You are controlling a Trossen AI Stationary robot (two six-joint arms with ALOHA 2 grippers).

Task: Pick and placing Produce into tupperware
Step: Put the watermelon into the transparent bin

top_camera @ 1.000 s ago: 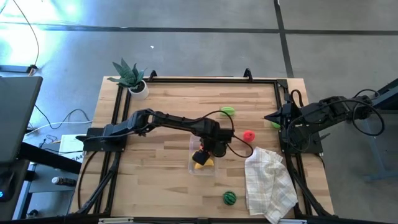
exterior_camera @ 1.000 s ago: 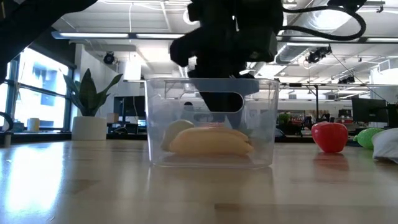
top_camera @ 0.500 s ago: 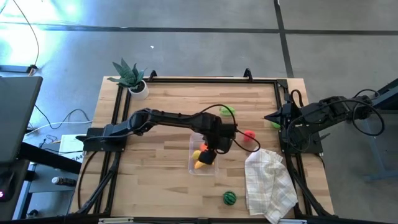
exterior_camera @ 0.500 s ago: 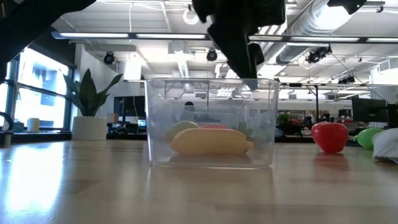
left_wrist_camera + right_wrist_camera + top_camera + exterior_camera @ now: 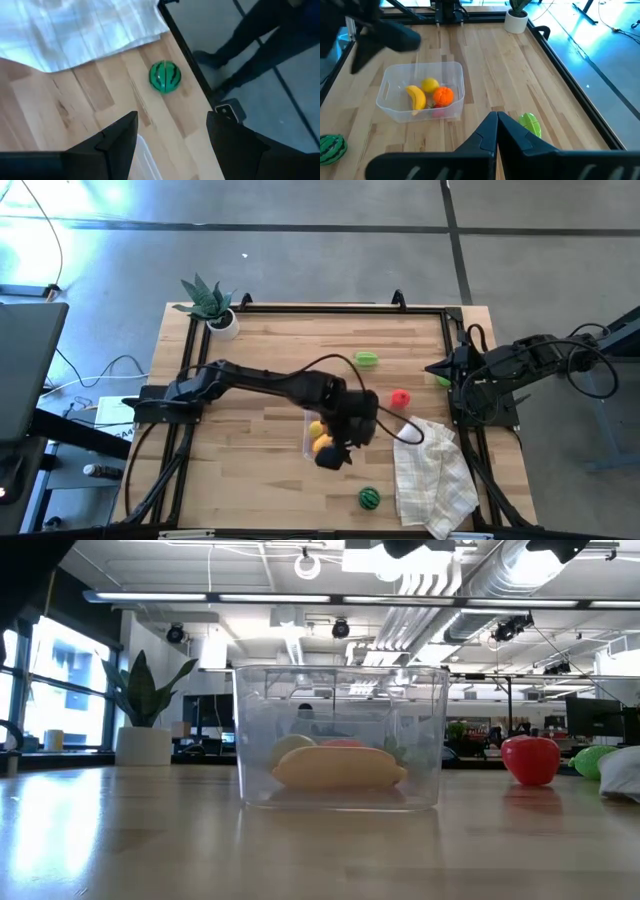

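I have the desk [image 5: 260, 350] in front of me, with the white checked cloth [image 5: 432, 470] at about four o'clock. The tupperware [image 5: 420, 97] sits near the centre, already holding a banana [image 5: 416, 96], a lemon [image 5: 430, 84] and an orange [image 5: 443, 95]. The left gripper [image 5: 172, 131] hangs released and empty over the tub's six o'clock edge, facing the striped watermelon [image 5: 165, 76], which lies at five o'clock, near the cloth. I judge that is my next pick: I should centre the fingers over the ball, come straight down and clench gently so it cannot roll. The right gripper [image 5: 496, 120] waits clenched at three o'clock. A red piece [image 5: 399, 397] and a green piece [image 5: 366, 359] lie loose around two o'clock.
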